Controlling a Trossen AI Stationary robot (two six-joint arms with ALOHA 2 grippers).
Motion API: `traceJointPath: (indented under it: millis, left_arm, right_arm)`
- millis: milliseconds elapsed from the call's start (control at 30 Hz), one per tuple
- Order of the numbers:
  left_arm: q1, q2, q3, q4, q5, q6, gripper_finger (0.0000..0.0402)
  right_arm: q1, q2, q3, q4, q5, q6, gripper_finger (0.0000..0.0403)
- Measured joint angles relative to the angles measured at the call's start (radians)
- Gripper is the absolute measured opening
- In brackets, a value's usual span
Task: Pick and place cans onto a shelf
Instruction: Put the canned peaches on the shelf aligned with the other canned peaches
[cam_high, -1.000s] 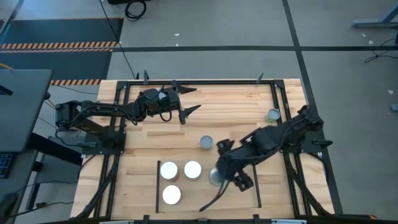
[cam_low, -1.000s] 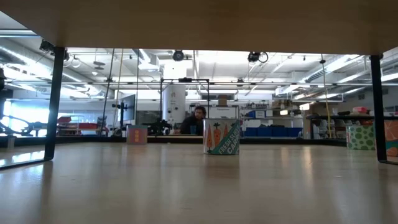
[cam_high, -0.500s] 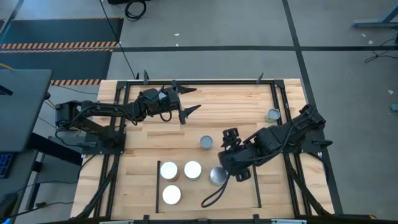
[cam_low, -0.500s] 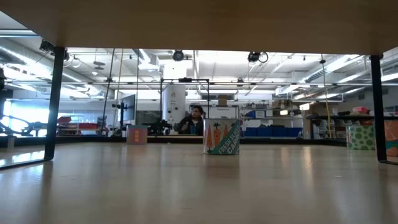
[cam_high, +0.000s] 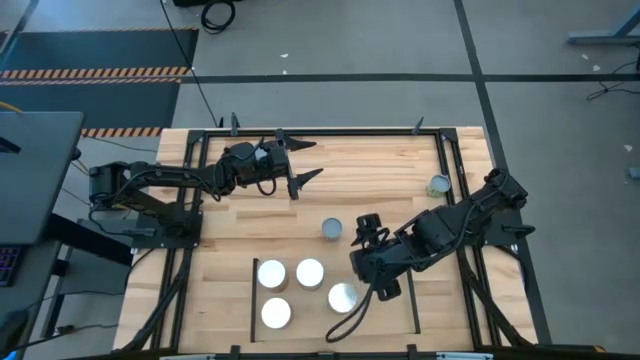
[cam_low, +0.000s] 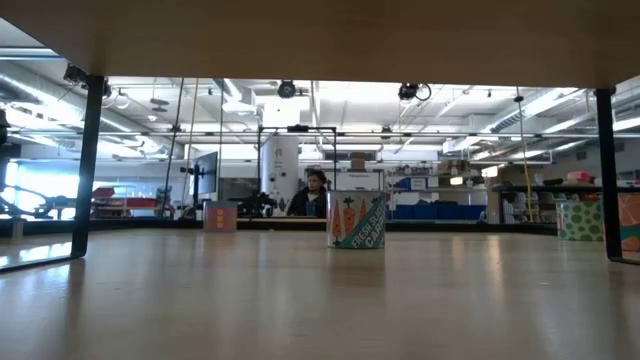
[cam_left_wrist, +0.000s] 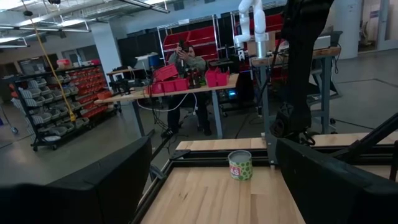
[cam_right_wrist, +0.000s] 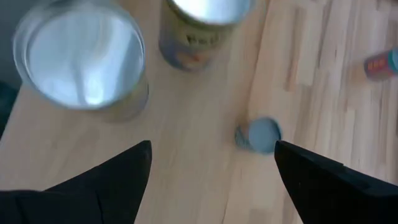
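Observation:
The shelf (cam_high: 390, 318) is a pale-wood panel between two black rails at the table's near middle. On it stand three white-topped cans (cam_high: 272, 273), (cam_high: 310, 272), (cam_high: 276, 313) and one grey-topped can (cam_high: 343, 296). Another grey-topped can (cam_high: 332, 229) stands on the table just beyond the shelf. A green can (cam_high: 438, 184) stands by the right rail and also shows in the left wrist view (cam_left_wrist: 240, 165). My right gripper (cam_high: 366, 262) hovers open and empty over the shelf's far right part, just beyond the grey-topped can (cam_right_wrist: 81, 59). My left gripper (cam_high: 305, 161) waits open at the far left.
Black frame rails (cam_high: 447, 170) run along the table's sides and far edge. A loop of cable (cam_high: 352, 310) hangs from my right arm over the shelf. In the low view a carrot-labelled can (cam_low: 357, 220) stands mid-table, and a person sits far behind in the room.
My right gripper has drawn back from the grey-topped can on the shelf, toward the table's far side. The can, half covered by the gripper before, now stands in full view on the shelf.

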Motion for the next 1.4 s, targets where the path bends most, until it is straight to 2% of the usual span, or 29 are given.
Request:
traceJointPath:
  millis: [133,333,567,800,1033,1267,1400]
  left_arm:
    - [0.0,0.0,0.0,0.0,0.0,0.0,0.035]
    - [0.0,0.0,0.0,0.001,0.0,0.0,0.035]
    - [0.0,0.0,0.0,0.0,0.0,0.0,0.035]
    - [0.0,0.0,0.0,0.0,0.0,0.0,0.035]
    - [0.0,0.0,0.0,0.001,0.0,0.0,0.035]
    - [0.0,0.0,0.0,0.0,0.0,0.0,0.035]
    - [0.0,0.0,0.0,0.0,0.0,0.0,0.035]
  right_arm:
    - [0.007,0.0,-0.005,-0.092,-0.016,0.075,0.0348]
    - [0.037,0.0,-0.115,-0.005,-0.121,0.094,0.0348]
    - [0.048,0.002,-0.225,0.24,-0.007,0.06,0.0348]
    - [0.049,0.002,-0.226,0.425,-0.022,-0.008,0.0348]
    - [0.049,0.002,-0.226,0.384,-0.027,0.046,0.0348]
    - [0.048,0.013,-0.256,0.59,-0.005,0.115,0.0348]
    - [0.048,0.015,-0.27,0.591,0.008,0.149,0.0348]
